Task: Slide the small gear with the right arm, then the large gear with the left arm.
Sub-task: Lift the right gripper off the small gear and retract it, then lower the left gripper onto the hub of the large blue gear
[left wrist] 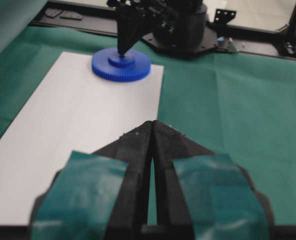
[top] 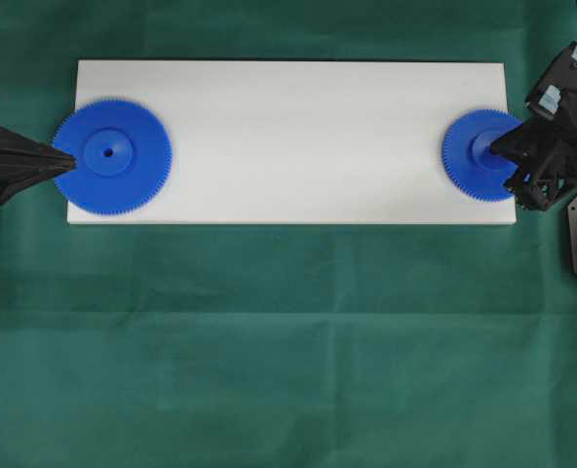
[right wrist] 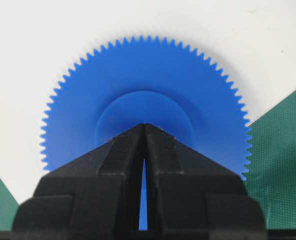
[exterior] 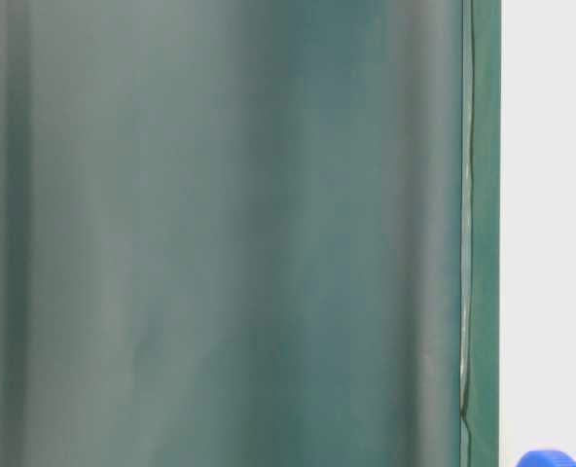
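Blue plastic marks both targets on the white board (top: 288, 136): the small gear (top: 472, 171) lies at the right end of the board in the overhead frame, its rim overhanging the board's right edge, and the large gear (top: 112, 156) lies at the left end, overlapping the left edge a little. The right gripper (top: 497, 146), jaws together in a point, rests its tip on the small gear's hub; in the right wrist view the tip (right wrist: 145, 125) sits at the hub's middle, with the toothed rim fanning across the upper half of the frame. The left gripper (top: 70, 161), also pressed together, lies at the far left of the overhead frame with its tip high above the large gear. How far the first step has got is hard to judge: the small gear could be ready to be pushed or already slid into place. If it is in place, the next move likely calls for lifting the right gripper off the hub, leaving the small gear at the right end of the board
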`<state>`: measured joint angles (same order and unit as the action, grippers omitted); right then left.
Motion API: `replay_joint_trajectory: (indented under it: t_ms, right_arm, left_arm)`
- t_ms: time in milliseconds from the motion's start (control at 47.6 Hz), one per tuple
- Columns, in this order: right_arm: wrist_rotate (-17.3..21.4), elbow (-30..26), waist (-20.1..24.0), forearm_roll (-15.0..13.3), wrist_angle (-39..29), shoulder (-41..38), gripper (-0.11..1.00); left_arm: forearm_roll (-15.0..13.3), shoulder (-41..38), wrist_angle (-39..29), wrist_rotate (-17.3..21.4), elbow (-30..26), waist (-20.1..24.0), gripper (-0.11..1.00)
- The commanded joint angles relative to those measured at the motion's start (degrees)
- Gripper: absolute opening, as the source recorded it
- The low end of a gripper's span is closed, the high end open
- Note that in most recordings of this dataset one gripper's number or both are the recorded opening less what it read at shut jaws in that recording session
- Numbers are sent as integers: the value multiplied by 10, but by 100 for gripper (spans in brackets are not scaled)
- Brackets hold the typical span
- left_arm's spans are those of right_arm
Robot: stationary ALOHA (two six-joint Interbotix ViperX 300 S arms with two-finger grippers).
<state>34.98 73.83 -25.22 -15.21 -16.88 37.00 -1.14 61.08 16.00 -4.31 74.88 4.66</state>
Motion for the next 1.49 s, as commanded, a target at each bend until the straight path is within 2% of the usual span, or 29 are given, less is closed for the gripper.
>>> replay_joint_trajectory:
  t_ms: [0,399,693,903,1260,1470]
  right_arm:
    - [-2,-18,-1,0,4,11,50]
    - [-5,-62,6,-34,9,121,50]
    - [-8,-62,18,-47,71,195,50]
    - [-8,-59,25,-56,103,207,50]
    - [-8,-55,28,-63,113,207,50]
    - [-9,-51,28,-63,123,206,50]
  left_arm:
    - [-1,-4,3,1,-6,2,0]
    - [-1,-3,3,1,-6,2,0]
    - [-1,-3,3,0,-7,14,0]
    - [-1,-3,2,0,-7,18,0]
    - [-1,-3,1,0,-9,22,0]
    - [-1,-4,-54,0,-18,51,0]
